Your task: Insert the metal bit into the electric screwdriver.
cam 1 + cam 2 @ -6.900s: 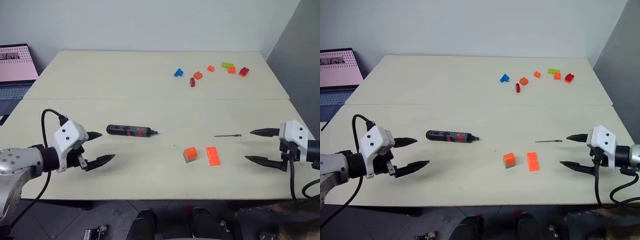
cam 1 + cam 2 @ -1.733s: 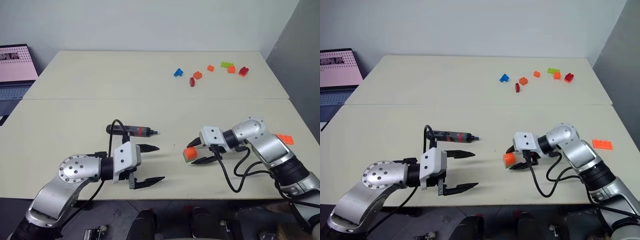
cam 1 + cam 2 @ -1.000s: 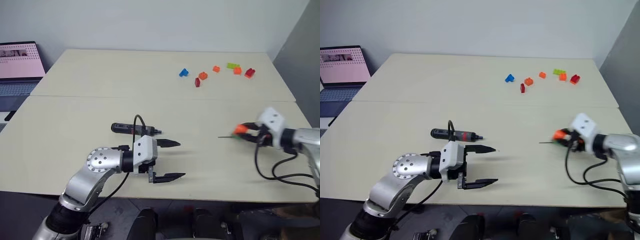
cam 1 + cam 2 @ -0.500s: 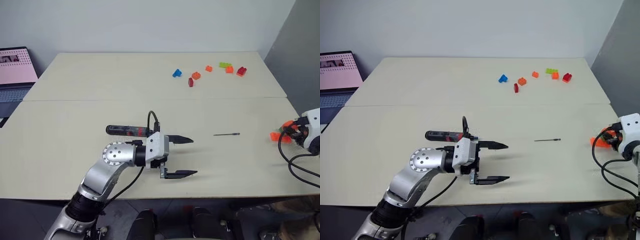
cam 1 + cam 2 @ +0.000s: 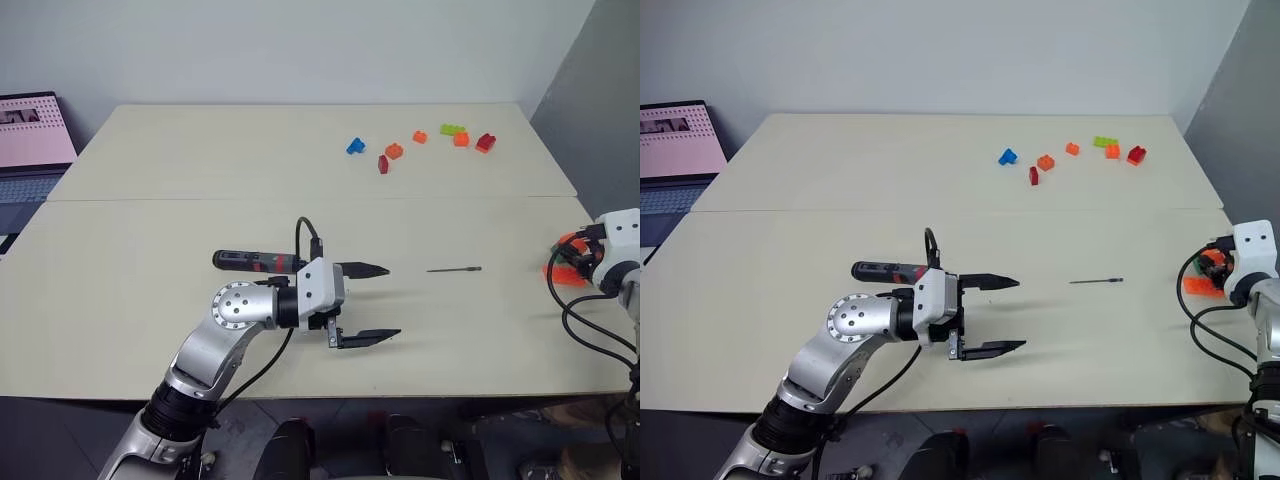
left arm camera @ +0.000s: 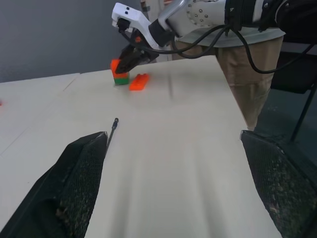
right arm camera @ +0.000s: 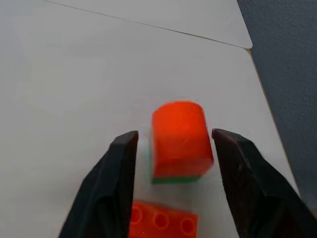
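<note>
The electric screwdriver (image 5: 258,261) lies on the table, black with a red band, its tip pointing right. My left gripper (image 5: 385,300) hangs open just right of it, pointing right, with nothing between its fingers. The metal bit (image 5: 454,269) lies alone on the table farther right, and the left wrist view has the bit (image 6: 112,130) ahead of the open fingers. My right gripper (image 5: 572,258) is at the table's right edge. Its jaws stand a little wider than an orange block with a green base (image 7: 181,141), which sits on the table between them.
A flat orange brick (image 7: 161,218) lies right beside the orange block. Several small coloured bricks (image 5: 420,145) are scattered at the back right. A laptop (image 5: 30,140) stands beyond the left edge. A seam (image 5: 300,198) crosses the tabletop.
My right gripper carried the orange block to the right edge, beside the flat brick, and its jaws have widened off it. The left gripper moved well to the right.
</note>
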`<state>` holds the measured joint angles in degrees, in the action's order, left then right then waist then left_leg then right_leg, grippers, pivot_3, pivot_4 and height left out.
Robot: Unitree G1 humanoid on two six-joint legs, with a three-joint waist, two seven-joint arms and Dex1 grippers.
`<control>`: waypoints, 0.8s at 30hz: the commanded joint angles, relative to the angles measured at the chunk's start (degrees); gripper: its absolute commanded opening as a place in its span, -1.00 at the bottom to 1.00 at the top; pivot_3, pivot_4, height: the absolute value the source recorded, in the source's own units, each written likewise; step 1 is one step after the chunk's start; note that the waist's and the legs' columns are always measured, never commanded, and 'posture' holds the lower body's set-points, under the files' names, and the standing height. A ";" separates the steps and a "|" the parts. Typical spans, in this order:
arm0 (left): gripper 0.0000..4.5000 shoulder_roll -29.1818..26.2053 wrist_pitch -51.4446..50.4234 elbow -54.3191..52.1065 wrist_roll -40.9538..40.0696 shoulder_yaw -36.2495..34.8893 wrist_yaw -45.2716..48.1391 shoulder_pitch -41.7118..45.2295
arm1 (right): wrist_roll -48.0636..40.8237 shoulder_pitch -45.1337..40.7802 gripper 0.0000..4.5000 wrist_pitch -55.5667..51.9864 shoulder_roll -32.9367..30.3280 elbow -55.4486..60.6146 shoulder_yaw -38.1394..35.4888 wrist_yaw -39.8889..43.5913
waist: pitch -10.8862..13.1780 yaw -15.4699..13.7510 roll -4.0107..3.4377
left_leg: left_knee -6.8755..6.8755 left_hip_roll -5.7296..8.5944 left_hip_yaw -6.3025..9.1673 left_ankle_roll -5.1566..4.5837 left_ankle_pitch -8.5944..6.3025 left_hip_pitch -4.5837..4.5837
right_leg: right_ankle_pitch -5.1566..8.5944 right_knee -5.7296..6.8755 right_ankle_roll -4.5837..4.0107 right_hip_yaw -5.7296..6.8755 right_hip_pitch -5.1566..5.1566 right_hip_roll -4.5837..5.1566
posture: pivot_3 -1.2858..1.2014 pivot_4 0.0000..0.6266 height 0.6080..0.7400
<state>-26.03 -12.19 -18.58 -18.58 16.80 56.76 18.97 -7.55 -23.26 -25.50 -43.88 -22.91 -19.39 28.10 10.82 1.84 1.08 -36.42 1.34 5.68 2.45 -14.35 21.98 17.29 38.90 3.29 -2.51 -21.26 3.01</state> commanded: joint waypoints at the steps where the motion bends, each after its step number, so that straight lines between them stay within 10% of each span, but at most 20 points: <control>1: 1.00 0.38 0.28 -1.87 -0.14 -0.75 -1.05 0.43 | -2.08 -0.74 0.59 0.52 -0.01 2.08 -2.27 -0.71 | 0.00 0.00 0.00 | 0.00 0.00 0.00 0.00 0.00 0.00 | 0.00 0.00 0.00 0.00 0.00 0.00 | 0.03 -0.52 1.00; 5: 1.00 -0.15 -1.95 -2.69 -0.57 -1.38 -2.41 0.36 | -3.91 0.82 0.99 0.18 -0.60 4.57 -4.26 -0.59 | 0.00 -0.02 0.00 | 0.00 0.00 0.01 0.00 0.00 0.01 | 0.00 0.00 0.00 0.00 0.00 0.01 | 0.03 -0.52 1.00; 17: 1.00 -14.18 -9.38 -4.59 2.18 -8.66 -2.43 2.28 | -14.46 16.57 0.99 -0.48 -6.37 36.22 -1.82 19.23 | 0.01 0.36 -0.03 | 0.04 -0.03 0.04 0.00 0.00 0.00 | 0.01 0.01 0.02 0.02 -0.04 -0.06 | 0.03 -0.52 1.00; 24: 1.00 -27.14 -0.46 13.93 15.11 -1.21 11.06 18.15 | -22.93 14.13 0.99 -4.95 -9.33 51.38 7.84 28.45 | 0.06 -0.04 0.04 | -0.01 0.00 0.22 0.00 0.00 -0.02 | 0.16 -0.08 0.25 0.18 0.05 -0.35 | 0.03 -0.52 1.00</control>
<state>-53.01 -15.78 -8.37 -6.73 13.63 64.81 33.83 -28.05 -7.36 -29.74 -53.07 24.84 -12.52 55.21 10.87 1.80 1.12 -36.42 1.34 5.90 2.45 -14.35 21.99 17.45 38.79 3.53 -2.33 -21.22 2.64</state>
